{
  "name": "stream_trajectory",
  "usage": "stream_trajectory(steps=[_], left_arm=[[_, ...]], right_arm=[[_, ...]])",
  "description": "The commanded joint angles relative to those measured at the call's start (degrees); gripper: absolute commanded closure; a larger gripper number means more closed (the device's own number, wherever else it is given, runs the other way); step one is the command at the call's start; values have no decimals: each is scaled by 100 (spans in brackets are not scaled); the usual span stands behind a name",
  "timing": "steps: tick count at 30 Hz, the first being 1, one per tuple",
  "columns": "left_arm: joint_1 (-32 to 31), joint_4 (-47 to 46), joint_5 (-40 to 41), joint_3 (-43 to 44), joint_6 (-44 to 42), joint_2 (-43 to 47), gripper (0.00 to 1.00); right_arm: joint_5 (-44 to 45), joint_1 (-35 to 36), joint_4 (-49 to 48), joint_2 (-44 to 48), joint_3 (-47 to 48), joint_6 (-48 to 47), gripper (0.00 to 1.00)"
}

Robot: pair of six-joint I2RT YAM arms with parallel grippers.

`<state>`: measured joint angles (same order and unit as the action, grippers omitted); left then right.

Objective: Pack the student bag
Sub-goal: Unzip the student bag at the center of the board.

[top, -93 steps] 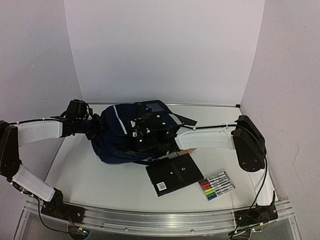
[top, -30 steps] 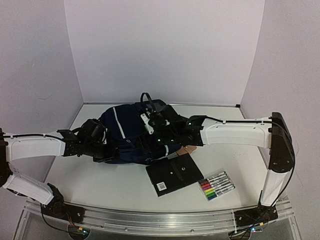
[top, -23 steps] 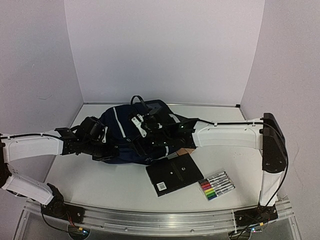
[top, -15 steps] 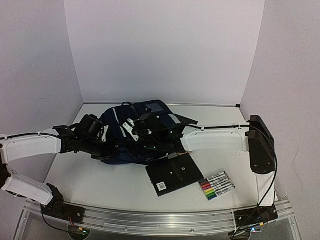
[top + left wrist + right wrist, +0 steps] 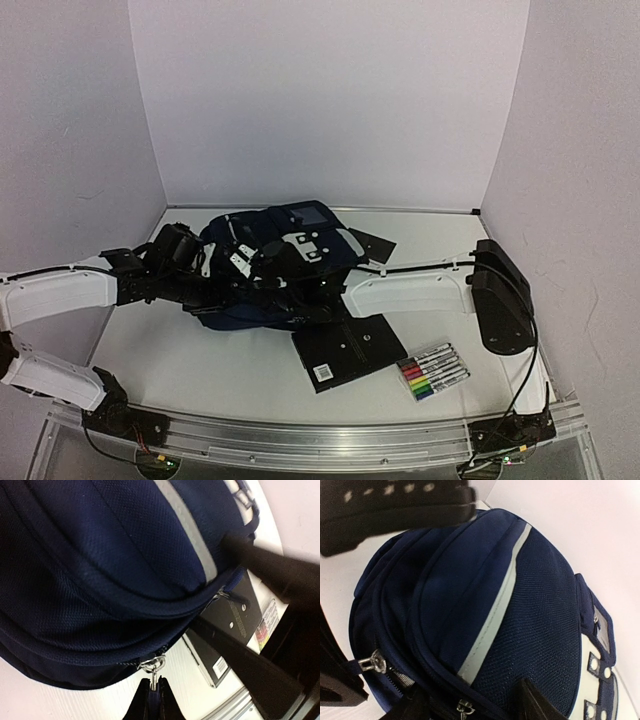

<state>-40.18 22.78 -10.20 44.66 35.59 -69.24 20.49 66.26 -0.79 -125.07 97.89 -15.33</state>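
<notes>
The student bag [image 5: 275,275], navy with pale stripes, lies on its side at the middle left of the table. At the bag's near lower edge my left gripper [image 5: 212,296] is shut on a metal zip pull [image 5: 155,665]. The left wrist view shows its closed tips [image 5: 152,684] pinching the tab. My right gripper [image 5: 242,264] reaches left across the top of the bag. Its fingers [image 5: 536,703] stand apart on either side of a second small zip pull [image 5: 465,709], pressed to the fabric. The first pull [image 5: 373,662] also shows in that view.
A black notebook [image 5: 350,350] lies just in front of the bag, its corner under the right forearm. A pack of coloured markers [image 5: 432,372] sits to its right. The white table [image 5: 200,370] is walled at the back and on both sides.
My right arm has swung left and down across the bag, and its jaws have widened. The bag's top has sunk flatter. My left gripper has kept hold of the zip pull and moved toward the table's near edge.
</notes>
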Motion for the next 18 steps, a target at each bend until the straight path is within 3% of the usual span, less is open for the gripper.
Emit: stream_trajectory(steps=[1,2,8,18], left_arm=[[18,43,597,377,96,277,100],[94,163,854,432,167,247,100],[1381,32,454,476,262,94,100],[2841,-41,-242,962,-807,-626,100]], right_arm=[[1020,-108,-900,11,-259,-51,92],[1075,-109,-1084,120,-440,-49,100],[1070,-112,-1817,863,-1492,110,100],[707,-112,-2022,2005,-2849,577,100]])
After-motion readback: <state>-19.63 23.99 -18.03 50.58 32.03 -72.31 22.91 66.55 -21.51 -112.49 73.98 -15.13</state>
